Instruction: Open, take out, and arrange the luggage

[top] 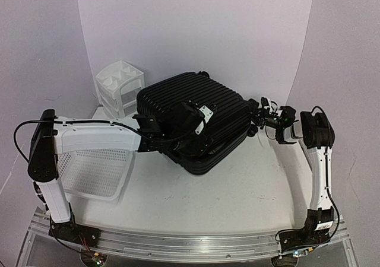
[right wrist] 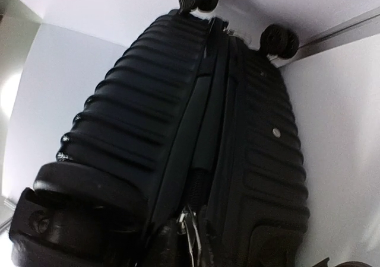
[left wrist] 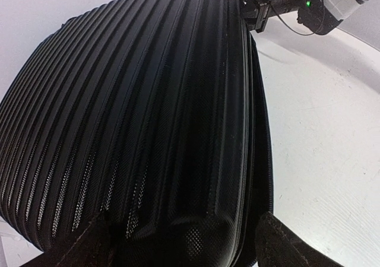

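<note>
luggage (top: 178, 95) lying flat | left hand (top: 196, 120) atop | right hand (top: 257, 117) at seam

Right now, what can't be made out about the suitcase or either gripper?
- Suitcase contents: hidden in every view; the ribbed shells cover them.
- Left gripper: black on black in the top view. In the left wrist view its spread fingers are cut off by the bottom edge, so contact is unclear.
- Right gripper: tiny in the top view. Its own view is dark and blurred around the zipper pull, so the jaws are unreadable.
</note>
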Motion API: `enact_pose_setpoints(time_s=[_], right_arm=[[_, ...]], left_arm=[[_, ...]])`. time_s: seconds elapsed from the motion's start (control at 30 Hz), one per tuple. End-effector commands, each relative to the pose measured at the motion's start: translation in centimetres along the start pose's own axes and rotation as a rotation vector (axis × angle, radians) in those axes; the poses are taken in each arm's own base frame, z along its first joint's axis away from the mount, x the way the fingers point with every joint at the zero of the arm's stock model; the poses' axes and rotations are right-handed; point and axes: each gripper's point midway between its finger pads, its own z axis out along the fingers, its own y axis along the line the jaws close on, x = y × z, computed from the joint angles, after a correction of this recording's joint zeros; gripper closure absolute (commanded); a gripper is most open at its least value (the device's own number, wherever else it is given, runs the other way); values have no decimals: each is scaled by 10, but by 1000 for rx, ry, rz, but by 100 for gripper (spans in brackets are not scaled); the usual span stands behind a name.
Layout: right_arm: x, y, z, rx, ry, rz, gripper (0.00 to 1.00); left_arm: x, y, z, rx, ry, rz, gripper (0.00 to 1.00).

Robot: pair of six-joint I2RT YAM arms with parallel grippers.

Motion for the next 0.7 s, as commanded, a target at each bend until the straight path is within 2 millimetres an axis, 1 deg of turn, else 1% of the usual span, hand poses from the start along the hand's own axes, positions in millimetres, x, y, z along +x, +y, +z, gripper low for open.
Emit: enact_pose_setpoints(time_s=[0.0,0.03,0.07,0.1,0.17,0.27,0.3,0.33,0.37,0.4,0.47,0.5,0.57,0.6,0.67], right_arm=[[-27,29,-32,22,-199,-32,75],[-26,29,-47,46,-225,-24,35],[-26,28,-60,72,-247,-17,6],[-23,28,-72,98,-256,-7,2],[-15,21,-89,170,-261,44,2],[6,13,-101,323,-237,92,2],[26,-8,-111,481,-210,193,2],[41,-17,-122,643,-157,188,2],[56,-18,-130,782,-82,164,2],[65,-16,-135,866,-37,132,2],[75,-6,-141,972,0,111,2],[86,-1,-145,1080,68,72,2],[96,19,-149,1251,175,-73,2],[101,30,-148,1287,192,-113,2],[100,56,-159,1356,157,-147,2]], left_arm=[[-13,10,-26,39,-18,-76,14],[-15,11,-30,44,-24,-83,14],[-16,12,-33,47,-29,-87,14],[-18,13,-36,51,-35,-89,14],[-19,15,-42,56,-43,-96,13],[-21,18,-47,55,-54,-105,13],[-22,21,-49,48,-61,-109,13],[-23,23,-51,45,-65,-111,13],[-23,25,-53,41,-69,-113,13],[-23,27,-56,35,-75,-117,13],[-23,34,-61,12,-84,-119,12],[-23,38,-63,-1,-89,-120,10],[-22,50,-68,-42,-95,-121,8],[-22,57,-72,-63,-100,-127,6],[-19,71,-78,-87,-103,-155,5]])
